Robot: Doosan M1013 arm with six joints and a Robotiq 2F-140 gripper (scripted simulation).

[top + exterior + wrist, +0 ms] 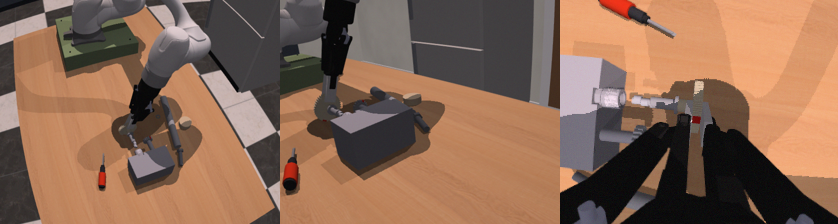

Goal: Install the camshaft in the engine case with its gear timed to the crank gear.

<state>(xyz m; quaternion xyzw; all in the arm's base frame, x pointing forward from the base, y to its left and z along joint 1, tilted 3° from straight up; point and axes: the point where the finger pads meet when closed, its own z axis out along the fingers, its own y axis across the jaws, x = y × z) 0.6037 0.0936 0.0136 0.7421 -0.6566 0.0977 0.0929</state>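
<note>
My gripper (128, 127) is shut on the camshaft's big gear (696, 107), gripping it by its faces, with the red mark (695, 119) between the fingers. The camshaft's shaft (132, 141) points at the engine case (150, 164), a grey block standing upright. The shaft tip (639, 100) is a short way from the pale open bearing (609, 97) on the case's front, roughly in line with it. The small crank gear (147, 140) with its red mark sits on a stub beside the bearing. In the exterior view the big gear (326, 109) hangs just above the table, next to the case (373, 133).
A red-handled screwdriver (102, 175) lies left of the case. A long dark rod (170, 122), a short bolt (180, 157) and a tan disc (185, 123) lie right of the case. A small washer (157, 115) lies near the gripper. The green robot base (95, 46) is far back.
</note>
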